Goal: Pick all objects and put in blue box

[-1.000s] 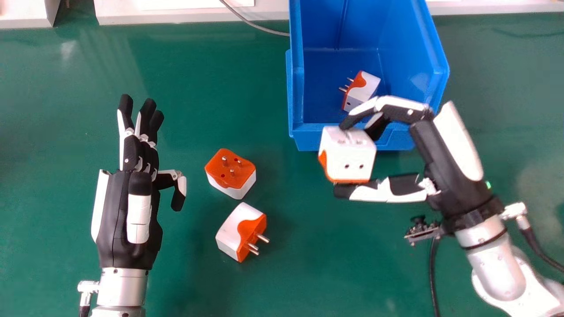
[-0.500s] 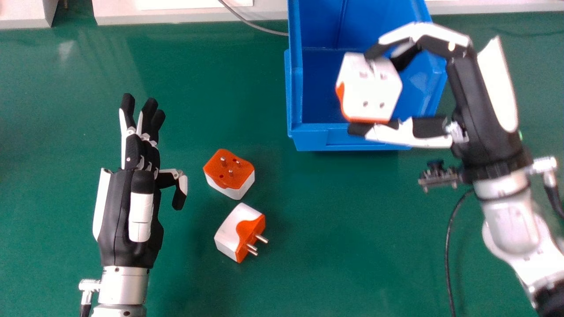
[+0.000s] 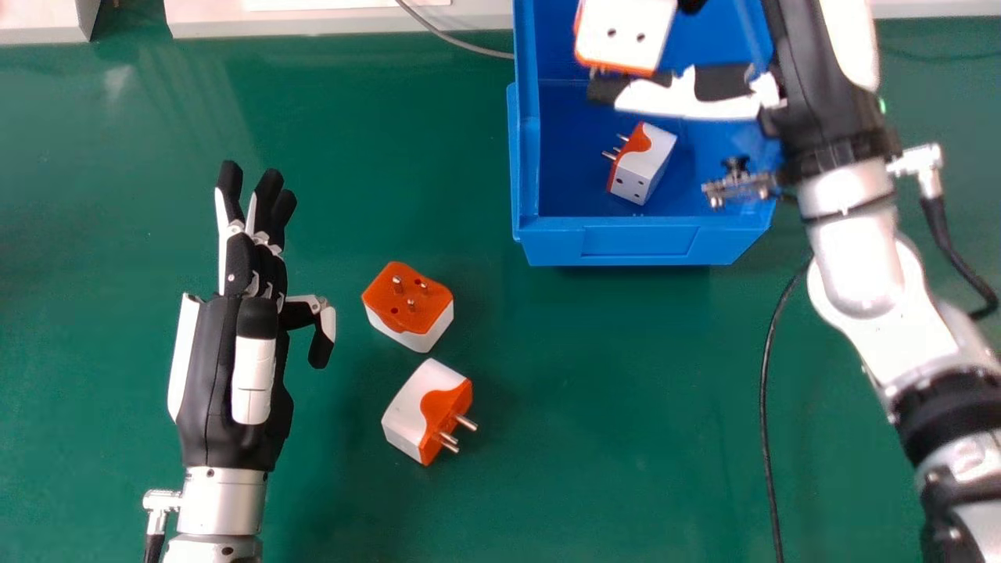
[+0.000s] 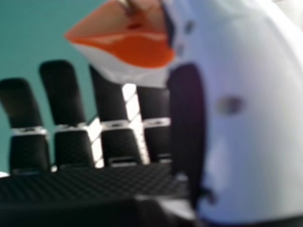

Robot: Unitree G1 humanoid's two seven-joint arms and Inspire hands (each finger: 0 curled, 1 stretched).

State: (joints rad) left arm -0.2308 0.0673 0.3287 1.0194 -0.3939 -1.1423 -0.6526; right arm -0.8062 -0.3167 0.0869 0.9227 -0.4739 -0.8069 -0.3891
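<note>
R hand (image 3: 829,94) is over the blue box (image 3: 637,241), at the head view's top edge, w/ a plug pinched btwn thumb and fingers. Held plug (image 3: 626,31) is white w/ orange trim, partly cut off by that edge; it's above the box's inside, not resting on the floor of it. R hand view has its orange-and-white end up close, w/ a metal pin, right by the thumb (image 4: 246,123); fingers (image 4: 61,90) are spread in a row there. Boxed plug (image 3: 645,164) lies on its side on the box floor, pins twd robot's L. Two more plugs are on the green desk (image 3: 563,438), btwn L hand and R forearm, nearer the robot than the box: upright plug (image 3: 407,301) has orange face and pins up; tipped plug (image 3: 418,407) is on its side just nearer the robot, pins twd robot's R, a small gap btwn the two. L hand (image 3: 219,367) is idle over the desk's L part, holding nada, fingers loosely extended. Grey cable (image 3: 457,41) runs along the far side to the box; black cable (image 3: 766,422) hangs by R forearm (image 3: 852,250).
</note>
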